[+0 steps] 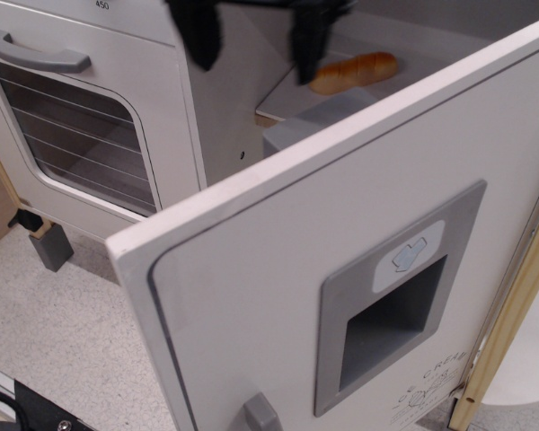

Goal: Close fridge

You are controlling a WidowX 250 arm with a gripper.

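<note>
white plastic fills most of the view: the fridge (359, 260) has its big door swung wide open toward the near side, with its edge running from the near left up to the far right. on the door's face sit a grey recessed dispenser panel (397, 296), faint "ice cream" print near the lower right, and the top of a grey handle (261, 415) at the bottom edge. to the left stands a white oven (90, 117) with a lined window and a curved grey handle (36, 51). at the far top, the black gripper (256, 31) hangs in front of the open fridge interior, its two fingers spread apart and holding nothing. behind it, on a white shelf (292, 90) inside the fridge, lies a bread roll (355, 72). a small grey block (50, 244) sits on the speckled floor below the oven.
</note>
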